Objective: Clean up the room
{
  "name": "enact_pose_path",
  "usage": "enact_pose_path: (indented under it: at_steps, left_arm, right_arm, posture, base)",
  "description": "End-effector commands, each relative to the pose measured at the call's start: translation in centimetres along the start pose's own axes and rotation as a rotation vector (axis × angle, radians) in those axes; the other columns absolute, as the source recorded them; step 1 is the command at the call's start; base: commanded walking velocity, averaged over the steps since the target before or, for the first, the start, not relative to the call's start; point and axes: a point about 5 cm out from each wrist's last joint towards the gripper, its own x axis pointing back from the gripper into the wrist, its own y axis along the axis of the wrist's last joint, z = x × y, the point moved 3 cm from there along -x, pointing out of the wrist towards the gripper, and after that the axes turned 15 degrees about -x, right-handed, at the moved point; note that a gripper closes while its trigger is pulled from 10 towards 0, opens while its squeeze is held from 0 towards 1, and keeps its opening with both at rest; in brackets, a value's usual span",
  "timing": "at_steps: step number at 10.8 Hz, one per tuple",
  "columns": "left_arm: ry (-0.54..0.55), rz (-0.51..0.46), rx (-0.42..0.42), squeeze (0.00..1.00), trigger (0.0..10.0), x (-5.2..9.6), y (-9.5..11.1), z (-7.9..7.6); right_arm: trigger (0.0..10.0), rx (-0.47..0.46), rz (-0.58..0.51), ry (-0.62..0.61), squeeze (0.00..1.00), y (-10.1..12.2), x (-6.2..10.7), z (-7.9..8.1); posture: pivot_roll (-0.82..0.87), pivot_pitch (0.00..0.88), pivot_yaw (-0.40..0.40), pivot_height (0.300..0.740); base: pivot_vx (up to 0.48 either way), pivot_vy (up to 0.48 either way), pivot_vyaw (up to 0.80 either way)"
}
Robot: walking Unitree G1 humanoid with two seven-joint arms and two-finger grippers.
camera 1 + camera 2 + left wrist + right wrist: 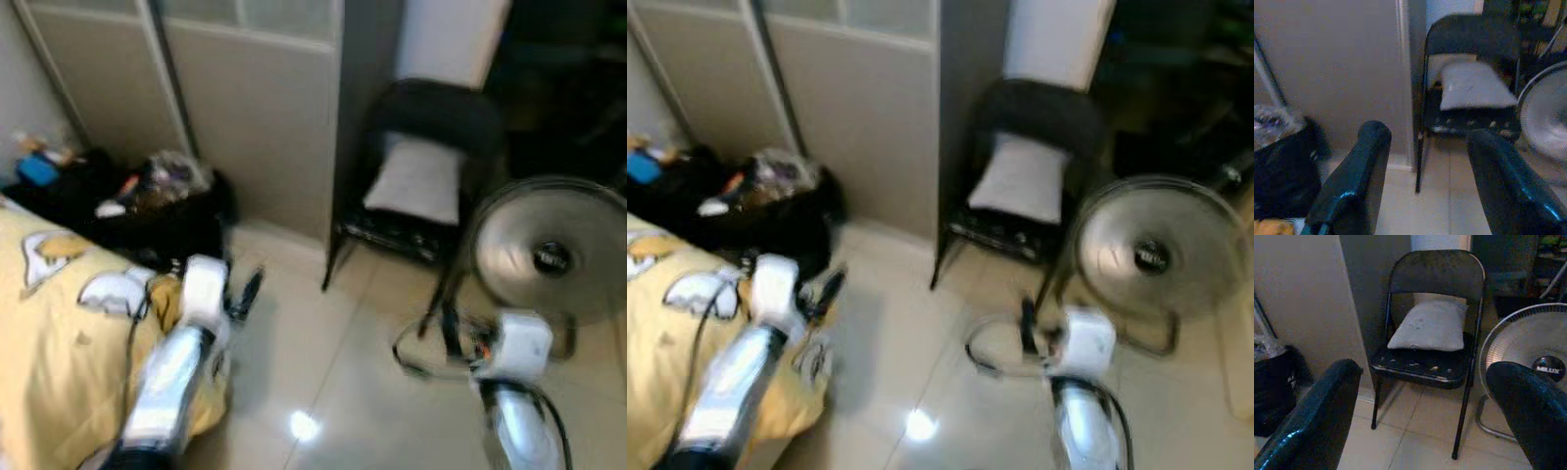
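A white pillow (416, 181) lies on the seat of a black folding chair (1436, 271) against the far wall. My left gripper (245, 294) hovers over the floor beside the bed corner, open with nothing between its fingers (1352, 181). My right gripper (451, 331) is held low in front of the chair and the fan, also open and empty, its fingers (1312, 421) wide apart. Both wrist views look toward the chair and pillow, which are well ahead of the fingertips.
A bed with a yellow patterned sheet (59, 323) fills the near left. Behind it a black bag (167, 220) holds mixed clutter. A standing fan (549, 250) sits on the floor at right, beside the chair. Pale tiled floor (313, 392) lies between them.
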Motion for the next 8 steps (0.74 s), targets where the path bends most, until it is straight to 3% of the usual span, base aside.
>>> enact_pose_path:
  at_steps: [1, 3, 4, 5, 8]
  left_arm:
    - [0.01, -0.015, -0.014, 0.0, 10.0, 0.2, 0.5, 1.0]
    - [0.188, -0.078, 0.066, 0.0, 10.0, 0.3, 2.1, 2.8]
    - [0.26, -0.008, 0.151, 0.0, 10.0, 0.4, 1.1, 2.9]
    - [0.301, 0.027, 0.183, 0.0, 10.0, 0.4, 0.7, 3.2]
    - [0.227, -0.004, 0.172, 0.0, 10.0, 0.0, 1.5, 2.2]
  right_arm:
    - [10.0, 0.005, -0.009, 0.052, 0.0, -0.1, 0.0, 1.5]
    - [10.0, -0.001, -0.032, 0.012, 0.0, 0.2, 0.2, 0.7]
    - [10.0, -0.007, -0.044, -0.015, 0.0, 0.6, -0.1, 0.1]
    - [10.0, -0.011, -0.044, -0.023, 0.0, 0.5, -0.2, 0.1]
    - [10.0, 0.007, -0.03, -0.034, 0.0, 0.3, -0.2, 0.2]
  posture:
    - [-0.08, 0.0, 0.032, 0.736]
    - [-0.1, 0.0, 0.024, 0.736]
    - [-0.1, 0.0, 0.021, 0.736]
    - [-0.1, 0.0, 0.019, 0.736]
    - [-0.1, 0.0, 0.017, 0.736]
  base:
    - [0.0, 0.0, 0.0]
    - [0.0, 0.0, 0.0]
    - [0.0, 0.0, 0.0]
    - [0.0, 0.0, 0.0]
    - [0.0, 0.0, 0.0]
